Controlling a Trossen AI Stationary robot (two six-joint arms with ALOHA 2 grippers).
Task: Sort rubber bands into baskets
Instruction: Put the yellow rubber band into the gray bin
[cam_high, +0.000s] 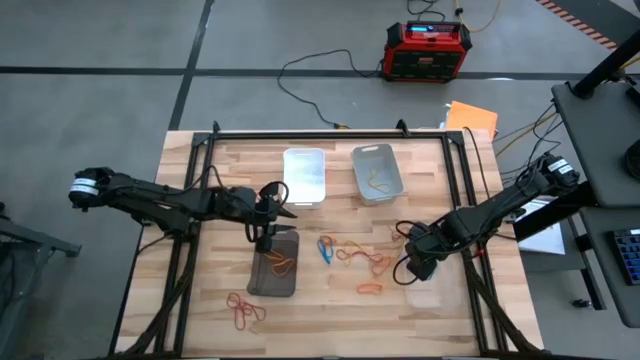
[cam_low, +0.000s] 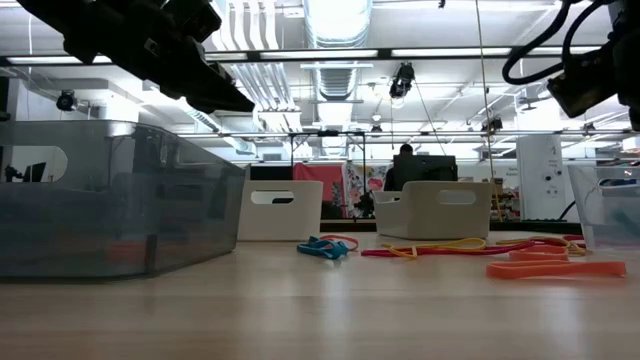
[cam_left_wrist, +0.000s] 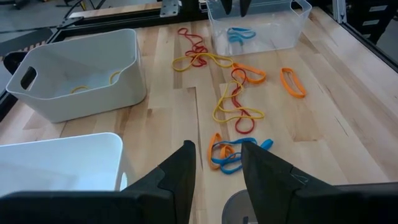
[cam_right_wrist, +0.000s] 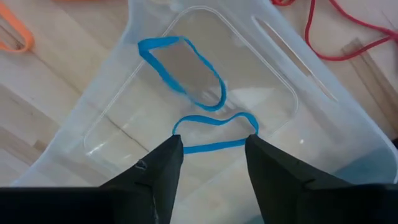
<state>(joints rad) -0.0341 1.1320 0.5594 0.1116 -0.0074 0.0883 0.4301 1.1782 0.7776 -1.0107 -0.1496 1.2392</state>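
My right gripper (cam_right_wrist: 211, 155) hangs open, pointing down over the clear basket (cam_right_wrist: 281, 62) at the table's right. Two blue rubber bands (cam_right_wrist: 186, 74) lie on that basket's floor, and nothing is between the fingers. My left gripper (cam_left_wrist: 217, 162) stands open and holds nothing, above the far end of the dark basket (cam_high: 273, 268), which holds orange and red bands. Loose bands (cam_left_wrist: 233, 106) in red, orange, yellow and blue lie on the table between the arms. The light grey basket (cam_high: 377, 173) holds a yellowish band. The white basket (cam_high: 304, 175) stands beside it.
A second bunch of red bands (cam_high: 243, 310) lies near the front edge, left of centre. A black frame (cam_high: 330, 133) runs along the table's far edge and sides. A red-black box (cam_high: 427, 50) sits on the floor beyond the table.
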